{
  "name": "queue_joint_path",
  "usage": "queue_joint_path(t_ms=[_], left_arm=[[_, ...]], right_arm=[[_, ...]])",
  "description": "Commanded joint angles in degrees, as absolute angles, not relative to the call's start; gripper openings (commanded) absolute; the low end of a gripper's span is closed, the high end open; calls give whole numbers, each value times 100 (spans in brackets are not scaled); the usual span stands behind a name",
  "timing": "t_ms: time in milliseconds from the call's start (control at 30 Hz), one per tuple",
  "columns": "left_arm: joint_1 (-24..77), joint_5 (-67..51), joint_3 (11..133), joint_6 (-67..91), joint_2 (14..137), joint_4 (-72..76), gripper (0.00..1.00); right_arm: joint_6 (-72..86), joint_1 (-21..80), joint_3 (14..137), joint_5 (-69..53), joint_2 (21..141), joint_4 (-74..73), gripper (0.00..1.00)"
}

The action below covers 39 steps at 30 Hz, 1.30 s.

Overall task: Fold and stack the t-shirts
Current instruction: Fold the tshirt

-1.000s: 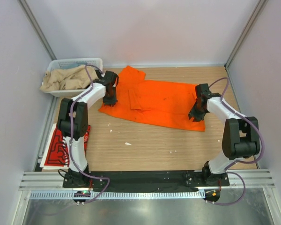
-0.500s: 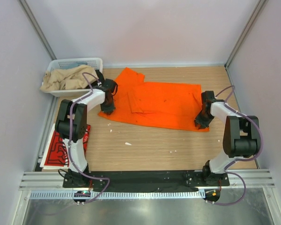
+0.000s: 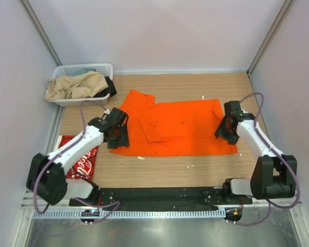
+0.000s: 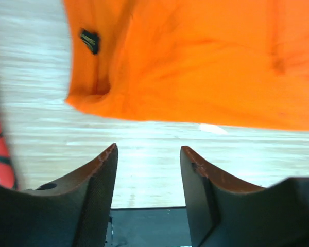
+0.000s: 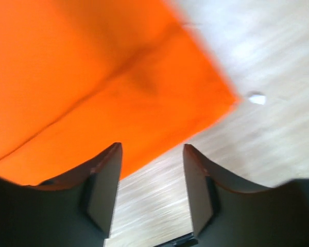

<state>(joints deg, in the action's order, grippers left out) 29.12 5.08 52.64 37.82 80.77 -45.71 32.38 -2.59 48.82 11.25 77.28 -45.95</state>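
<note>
At frame centre the orange t-shirt is laid flat on the table, w/ a flap folded in near its left side. The red t-shirt is seen at lower left. The left gripper is held at the orange t-shirt's lower-left edge, jaws spread. The right gripper is held at its right edge, jaws likewise spread.

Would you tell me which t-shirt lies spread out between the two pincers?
The orange t-shirt; the red t-shirt with white lettering lies apart, far to the left.
</note>
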Motion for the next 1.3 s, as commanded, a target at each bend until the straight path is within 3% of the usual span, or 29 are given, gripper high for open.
queue_joint_path(t_ms=[0, 100, 233, 433, 533, 633, 700, 833, 967, 1100, 1267], left_arm=[[2874, 1001, 5738, 4131, 7033, -5280, 54], [2778, 1300, 6073, 4183, 6409, -5606, 53], [2225, 661, 5637, 4473, 5600, -5301, 50], [1407, -165, 4713, 4632, 5195, -4695, 52], [1161, -429, 4509, 4386, 5508, -4254, 57], [915, -554, 4491, 4149, 6114, -3956, 57], [774, -817, 4491, 4087, 6353, -3736, 57], [774, -940, 4421, 4043, 6696, -3490, 50], [773, -896, 4377, 3973, 6916, -3419, 44], [773, -888, 4350, 3982, 7066, -3357, 41], [782, -888, 4377, 3981, 7198, -3313, 41]], right_arm=[[2777, 876, 5597, 636, 7304, -4579, 59], [2804, 2060, 5792, 100, 7347, -3958, 71], [2707, 3390, 5914, -176, 7821, -3051, 72], [1944, 4955, 6897, 623, 9271, -2680, 58], [1811, 5158, 7433, 809, 9894, -2855, 36], [1679, 5238, 7883, 818, 10378, -2944, 40], [1512, 5370, 8250, 1010, 10581, -3067, 51], [1327, 5511, 8806, 1221, 11257, -3567, 57], [1222, 5546, 9026, 1388, 11530, -3744, 57], [1187, 5546, 9036, 1275, 11628, -3832, 48], [1204, 5546, 8921, 1300, 11733, -3770, 45]])
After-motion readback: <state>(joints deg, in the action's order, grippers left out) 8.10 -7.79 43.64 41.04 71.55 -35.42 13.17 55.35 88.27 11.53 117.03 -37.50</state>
